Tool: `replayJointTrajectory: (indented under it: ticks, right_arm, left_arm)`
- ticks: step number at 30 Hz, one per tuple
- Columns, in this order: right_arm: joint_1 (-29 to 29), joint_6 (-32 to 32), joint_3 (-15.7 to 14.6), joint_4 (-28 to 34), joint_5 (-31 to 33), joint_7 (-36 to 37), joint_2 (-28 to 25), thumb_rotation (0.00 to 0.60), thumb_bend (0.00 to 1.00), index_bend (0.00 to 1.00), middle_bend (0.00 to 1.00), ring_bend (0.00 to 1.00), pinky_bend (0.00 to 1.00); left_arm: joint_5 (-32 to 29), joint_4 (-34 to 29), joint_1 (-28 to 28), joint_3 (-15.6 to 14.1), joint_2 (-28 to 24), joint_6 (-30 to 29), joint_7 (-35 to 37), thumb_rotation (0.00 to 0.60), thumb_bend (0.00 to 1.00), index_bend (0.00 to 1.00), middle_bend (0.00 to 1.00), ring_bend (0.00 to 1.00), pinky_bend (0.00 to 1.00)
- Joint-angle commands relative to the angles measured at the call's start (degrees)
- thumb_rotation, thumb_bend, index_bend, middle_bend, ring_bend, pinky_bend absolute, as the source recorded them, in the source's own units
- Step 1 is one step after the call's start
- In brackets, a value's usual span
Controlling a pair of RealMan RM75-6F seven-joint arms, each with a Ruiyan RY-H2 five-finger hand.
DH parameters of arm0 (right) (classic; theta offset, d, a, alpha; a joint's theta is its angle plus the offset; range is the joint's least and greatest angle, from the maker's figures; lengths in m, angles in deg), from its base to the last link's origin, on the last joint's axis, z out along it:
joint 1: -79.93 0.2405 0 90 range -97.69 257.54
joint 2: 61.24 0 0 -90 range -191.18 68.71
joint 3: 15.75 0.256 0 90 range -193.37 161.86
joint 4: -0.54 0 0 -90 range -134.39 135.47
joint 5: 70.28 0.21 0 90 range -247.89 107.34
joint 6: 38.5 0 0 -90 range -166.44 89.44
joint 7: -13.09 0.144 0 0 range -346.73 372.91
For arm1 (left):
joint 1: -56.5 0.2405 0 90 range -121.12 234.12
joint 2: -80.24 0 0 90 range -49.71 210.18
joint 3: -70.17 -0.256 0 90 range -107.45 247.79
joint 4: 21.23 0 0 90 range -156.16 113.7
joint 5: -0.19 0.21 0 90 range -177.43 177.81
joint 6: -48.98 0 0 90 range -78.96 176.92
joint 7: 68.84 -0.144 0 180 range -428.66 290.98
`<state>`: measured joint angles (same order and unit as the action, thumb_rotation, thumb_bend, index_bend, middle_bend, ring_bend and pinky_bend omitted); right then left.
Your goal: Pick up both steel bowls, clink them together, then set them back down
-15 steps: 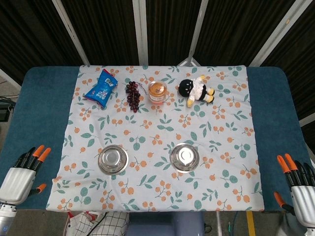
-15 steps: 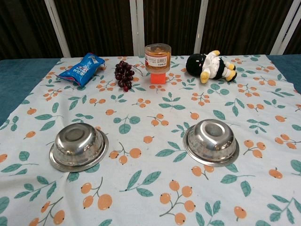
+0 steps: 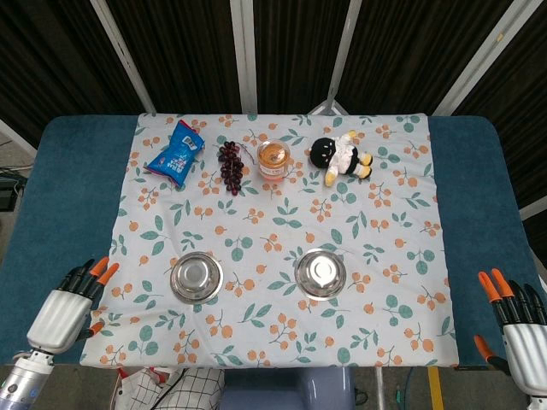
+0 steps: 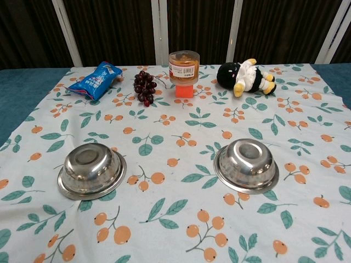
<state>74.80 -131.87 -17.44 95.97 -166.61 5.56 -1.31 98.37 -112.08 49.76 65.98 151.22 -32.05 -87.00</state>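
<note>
Steel pair: left round steel bowl [image 3: 196, 278] lower left of centre, right round steel bowl [image 3: 320, 272] lower centre, both upside down on floral cloth [image 3: 282, 213]. Left hand [image 3: 64, 309] bottom-left corner, fingers spread, empty. Right hand [image 3: 521, 329] bottom-right corner, released too.

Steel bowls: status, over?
Left hand and right hand open, off the cloth. Left bowl and right bowl untouched, upside down. Nothing in the way.

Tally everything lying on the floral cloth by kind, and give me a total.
Steel bowls: 2 (left bowl, right bowl)
Blue snack packet: 1
Grape bunch: 1
Jar: 1
Orange-red block: 1
Plush toy: 1
Total: 7
</note>
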Motion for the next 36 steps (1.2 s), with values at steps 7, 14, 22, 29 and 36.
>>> replayJointTrajectory:
  ticks: [7,14,22,29,36]
  right_arm:
    - [0.68,0.87,0.46,-0.12,0.95,1.98,-0.62,0.6,0.32,0.0,0.0,0.0,0.0]
    - [1.09,1.3,0.84,0.0,1.76,3.6,-1.32,0.6,0.32,0.0,0.0,0.0,0.0]
    - [1.97,2.9,0.58,-0.01,1.84,4.75,-1.96,0.6,0.32,0.0,0.0,0.0,0.0]
    - [2.51,3.59,1.34,0.08,3.45,5.66,-2.24,0.6,0.32,0.0,0.0,0.0,0.0]
    - [2.85,4.06,1.63,0.18,4.18,5.61,-2.27,0.6,0.32,0.0,0.0,0.0,0.0]
  left_arm:
    - [-5.22,-10.09,-5.97,4.28,6.0,10.38,-15.87,0.6,0.11,0.0,0.0,0.0,0.14]
    - [-24.99,-14.14,-12.38,11.58,13.47,18.95,-32.38,0.6,0.12,0.0,0.0,0.0,0.14]
    - [-34.94,-13.61,-17.75,12.14,19.4,19.0,-41.78,0.6,0.12,0.0,0.0,0.0,0.14]
    - [-38.7,-11.95,-20.75,11.69,22.41,17.57,-44.24,0.6,0.12,0.0,0.0,0.0,0.14]
    - [-41.12,-11.27,-22.72,11.52,23.12,16.32,-44.52,0.6,0.12,0.0,0.0,0.0,0.14]
